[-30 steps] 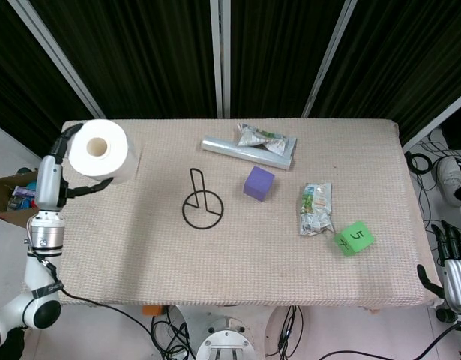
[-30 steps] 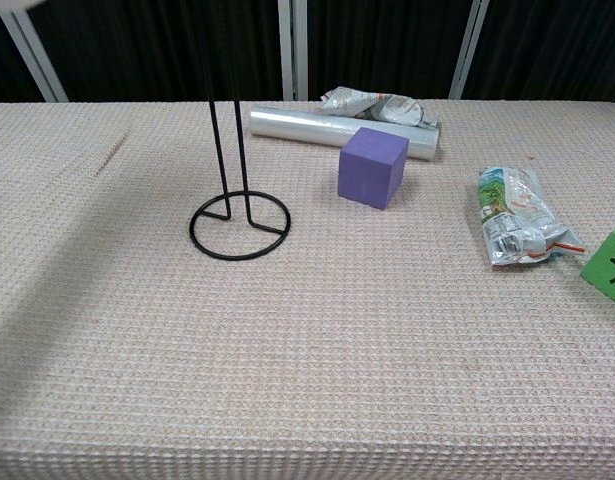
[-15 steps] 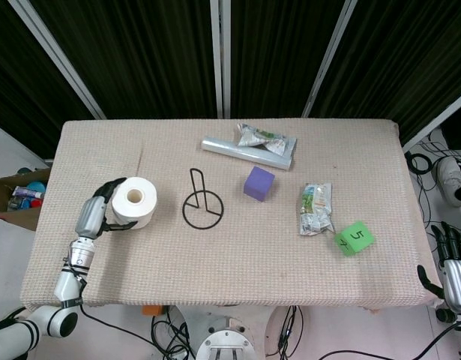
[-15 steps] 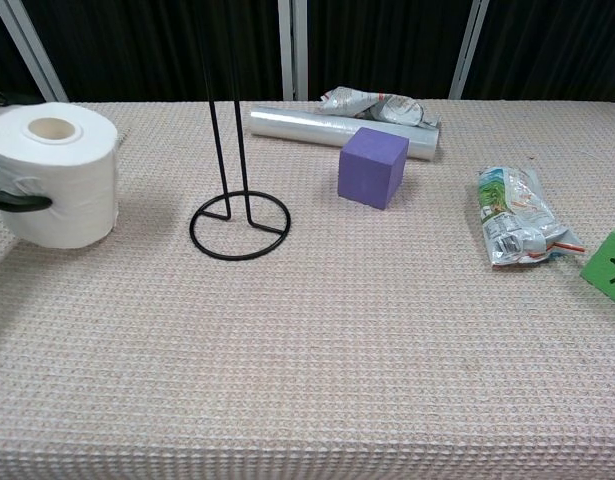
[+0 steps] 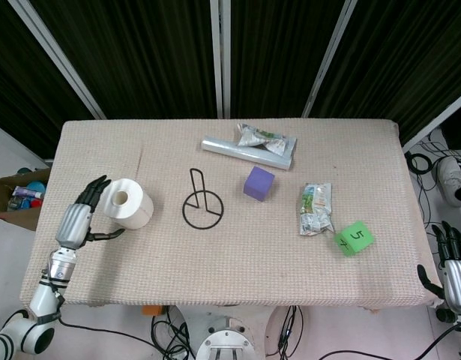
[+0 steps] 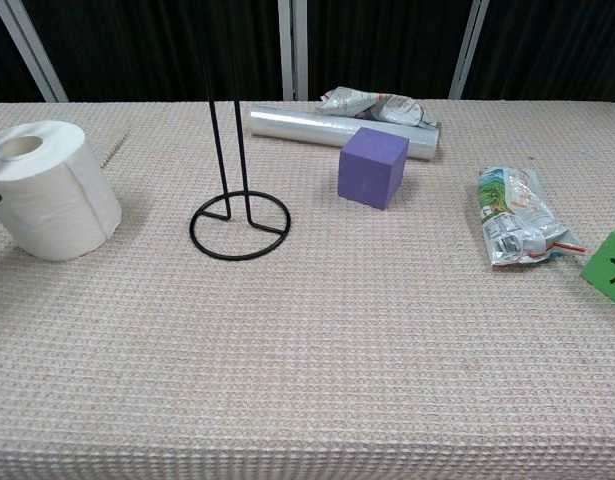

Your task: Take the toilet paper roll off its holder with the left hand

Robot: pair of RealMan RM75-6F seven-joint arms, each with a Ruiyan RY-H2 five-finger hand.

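Note:
The white toilet paper roll point(image 5: 128, 204) point(image 6: 49, 190) stands on the table, core hole up and leaning slightly, off the holder and to its left. The black wire holder point(image 5: 202, 203) point(image 6: 238, 215) is bare, its two thin uprights rising from a ring base. My left hand point(image 5: 79, 220) is just left of the roll with fingers spread and thumb stretched out below it; nothing is gripped, and I cannot tell whether the fingertips touch the roll. In the chest view only a dark thumb tip shows at the left edge. My right hand point(image 5: 450, 261) hangs beyond the table's right front corner, fingers straight, empty.
A purple cube point(image 5: 258, 184) sits right of the holder. Behind it lie a clear plastic-wrap roll point(image 5: 245, 153) and a crumpled packet point(image 5: 261, 138). Another snack packet point(image 5: 315, 208) and a green block point(image 5: 354, 238) lie at the right. A box point(image 5: 13, 196) stands off the table's left edge.
The left hand brought the roll down from high at the far left onto the table, then opened and drew back to the left. The right hand stayed put.

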